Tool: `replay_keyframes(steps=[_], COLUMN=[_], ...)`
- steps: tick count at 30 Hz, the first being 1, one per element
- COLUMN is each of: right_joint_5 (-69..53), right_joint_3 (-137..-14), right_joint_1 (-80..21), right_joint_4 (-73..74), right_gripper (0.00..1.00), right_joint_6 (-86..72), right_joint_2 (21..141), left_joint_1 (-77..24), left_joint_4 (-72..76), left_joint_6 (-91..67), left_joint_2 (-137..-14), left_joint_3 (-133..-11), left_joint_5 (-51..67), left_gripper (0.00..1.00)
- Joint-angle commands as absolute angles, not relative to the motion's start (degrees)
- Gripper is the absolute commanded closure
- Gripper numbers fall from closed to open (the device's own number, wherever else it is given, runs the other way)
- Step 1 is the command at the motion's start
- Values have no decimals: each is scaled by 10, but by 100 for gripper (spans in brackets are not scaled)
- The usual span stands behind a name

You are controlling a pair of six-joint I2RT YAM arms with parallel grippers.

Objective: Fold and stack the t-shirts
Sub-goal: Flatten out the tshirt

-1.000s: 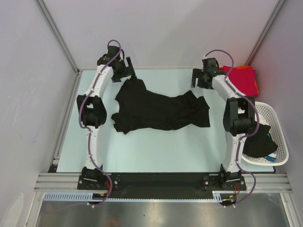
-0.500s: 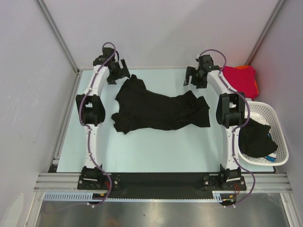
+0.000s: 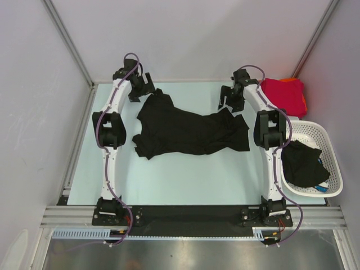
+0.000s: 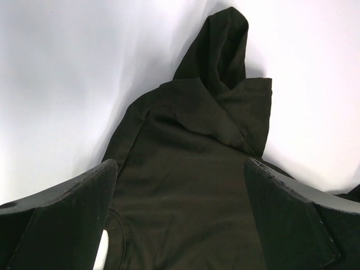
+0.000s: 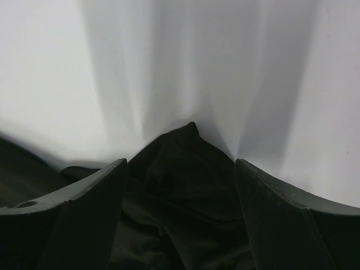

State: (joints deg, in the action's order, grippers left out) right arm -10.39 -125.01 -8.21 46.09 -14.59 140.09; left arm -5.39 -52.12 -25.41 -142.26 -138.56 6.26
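Your black t-shirt (image 3: 188,132) is lying rumpled in the middle of the table (image 3: 185,180), long axis running left to right. It's not flattened out at all, so I'd say you're at the grab-and-spread stage, before any folding.

The left pincer (image 3: 144,89) is wide open at the far-left end. In its wrist view a folded-over peak of cloth (image 4: 225,50) sits just past the fingers, with more of the shirt between them. The right pincer (image 3: 228,99) is also spread, holding nothing, at the far-right end. A pointy corner of the fabric (image 5: 188,140) pokes up between its jaws.

So each arm has its own end right there. The shirt lies just to the near side of both pincers, and I'd guess you want to pinch both far corners together.

The crimson red shirt (image 3: 283,93) sits on an orange one (image 3: 304,104) in the far-right corner. Another black shirt (image 3: 301,164) is in the white basket (image 3: 333,169) on the right.
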Motion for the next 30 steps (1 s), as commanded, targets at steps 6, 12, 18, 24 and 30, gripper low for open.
replay_keyframes(steps=[6,12,18,24,30], right_joint_5=[-93,-55,-35,-18,-9], right_joint_3=[-1274,-1267,-1260,-1223,-1230], right_joint_1=[-96,-110,-111,-108,-109], right_joint_4=[497,504,514,489,467], right_gripper=[53,100,83,49,41], right_joint_6=[-149,-135,-134,-127,-123], right_joint_2=[1410,1400,1382,1339,1349], left_joint_1=[-48,-49,-45,-38,-37], left_joint_4=[-496,-461,-461,-463,-462], left_joint_6=[-255,-261,-263,-263,-262], left_joint_2=[-1413,-1408,-1411,-1409,-1406], left_joint_3=[-1417,-1419,-1417,-1399,-1397], left_joint_5=[81,89,99,111,119], left_gripper=[1,0,0,0,0])
